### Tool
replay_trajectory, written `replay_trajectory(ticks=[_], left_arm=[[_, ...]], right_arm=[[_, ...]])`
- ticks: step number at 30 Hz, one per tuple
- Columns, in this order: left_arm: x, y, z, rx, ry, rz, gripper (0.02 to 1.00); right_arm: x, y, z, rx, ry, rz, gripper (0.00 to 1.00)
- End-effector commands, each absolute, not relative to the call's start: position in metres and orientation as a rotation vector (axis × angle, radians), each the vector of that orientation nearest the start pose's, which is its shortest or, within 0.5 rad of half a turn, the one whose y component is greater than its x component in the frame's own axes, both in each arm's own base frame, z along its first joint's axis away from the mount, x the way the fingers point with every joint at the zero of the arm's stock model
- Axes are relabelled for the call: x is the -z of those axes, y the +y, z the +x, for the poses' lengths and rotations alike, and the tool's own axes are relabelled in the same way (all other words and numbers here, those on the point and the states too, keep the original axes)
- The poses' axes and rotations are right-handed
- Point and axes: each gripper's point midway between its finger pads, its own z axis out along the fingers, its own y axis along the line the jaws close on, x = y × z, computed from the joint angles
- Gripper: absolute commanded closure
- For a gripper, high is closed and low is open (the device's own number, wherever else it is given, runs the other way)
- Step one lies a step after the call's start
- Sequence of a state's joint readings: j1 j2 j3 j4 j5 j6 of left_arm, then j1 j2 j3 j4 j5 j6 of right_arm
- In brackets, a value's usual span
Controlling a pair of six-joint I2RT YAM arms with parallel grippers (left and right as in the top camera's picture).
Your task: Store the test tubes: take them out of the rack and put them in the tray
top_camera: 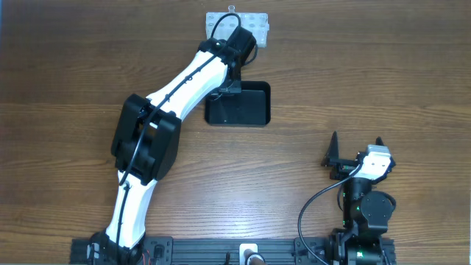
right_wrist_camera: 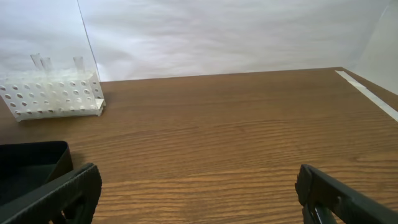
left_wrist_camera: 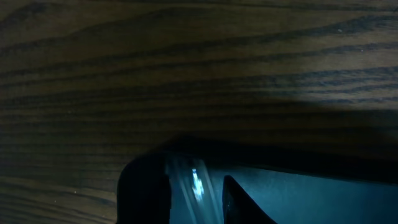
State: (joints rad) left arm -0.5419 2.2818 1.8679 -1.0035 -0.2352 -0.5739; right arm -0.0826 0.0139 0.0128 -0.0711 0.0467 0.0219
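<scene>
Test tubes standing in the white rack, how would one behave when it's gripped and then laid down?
The test tubes look clear and slender, so they are probably light, stiff and breakable under a squeeze. Being smooth and round, one may slip when gripped and would likely roll if laid flat. The rimmed tray should stop it.

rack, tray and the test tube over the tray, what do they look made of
Rack: white, matte, probably plastic, with rows of holes. Tray: black, smooth, slight sheen, likely plastic. Test tube: clear with bright glints, glass or clear plastic, cannot tell which.
</scene>
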Motion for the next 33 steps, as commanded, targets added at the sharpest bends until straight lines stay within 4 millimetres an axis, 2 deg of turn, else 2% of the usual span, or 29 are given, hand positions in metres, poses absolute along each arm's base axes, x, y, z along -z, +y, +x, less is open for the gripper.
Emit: replay_trajectory(ticks=[1, 3, 5, 8, 9, 10, 11, 12, 14, 18, 20, 22, 27, 31, 33], left_arm=[[-0.031, -0.209, 0.429, -0.162, 2.891, -0.096, 0.724], [-0.045, -0.210, 0.431, -0.144, 2.865, -0.100, 0.711], [-0.069, -0.211, 0.434, -0.111, 2.818, -0.106, 0.684], [-0.117, -0.212, 0.441, -0.039, 2.712, -0.126, 0.623], [-0.140, -0.211, 0.446, -0.010, 2.645, -0.140, 0.581], [-0.154, -0.210, 0.450, 0.001, 2.603, -0.152, 0.529], [-0.178, -0.206, 0.456, 0.013, 2.527, -0.172, 0.411], [-0.199, -0.202, 0.463, 0.022, 2.458, -0.179, 0.338], [-0.234, -0.196, 0.476, 0.031, 2.339, -0.144, 0.294], [-0.273, -0.189, 0.510, 0.020, 2.163, -0.013, 0.255], [-0.275, -0.193, 0.530, 0.035, 2.110, 0.096, 0.255], [-0.267, -0.193, 0.548, 0.039, 2.082, 0.169, 0.248], [-0.218, -0.196, 0.585, 0.117, 2.084, 0.276, 0.233], [-0.180, -0.206, 0.601, 0.182, 2.091, 0.340, 0.209], [-0.168, -0.206, 0.605, 0.183, 2.095, 0.339, 0.207]], right_arm=[[-0.157, -0.029, 0.245, 0.086, 1.638, 0.122, 0.009], [-0.157, -0.029, 0.245, 0.087, 1.638, 0.122, 0.007], [-0.157, -0.029, 0.245, 0.087, 1.638, 0.122, 0.009], [-0.157, -0.029, 0.245, 0.087, 1.638, 0.122, 0.007], [-0.157, -0.029, 0.245, 0.086, 1.638, 0.122, 0.007], [-0.157, -0.029, 0.245, 0.087, 1.638, 0.122, 0.009], [-0.157, -0.029, 0.245, 0.087, 1.638, 0.122, 0.007], [-0.157, -0.029, 0.245, 0.087, 1.638, 0.122, 0.009], [-0.157, -0.029, 0.245, 0.087, 1.638, 0.122, 0.009], [-0.157, -0.029, 0.245, 0.087, 1.638, 0.122, 0.007], [-0.157, -0.029, 0.245, 0.086, 1.638, 0.122, 0.009], [-0.157, -0.029, 0.245, 0.087, 1.638, 0.122, 0.009], [-0.157, -0.029, 0.245, 0.087, 1.638, 0.122, 0.007], [-0.157, -0.029, 0.245, 0.087, 1.638, 0.122, 0.009], [-0.157, -0.029, 0.245, 0.087, 1.638, 0.122, 0.009]])
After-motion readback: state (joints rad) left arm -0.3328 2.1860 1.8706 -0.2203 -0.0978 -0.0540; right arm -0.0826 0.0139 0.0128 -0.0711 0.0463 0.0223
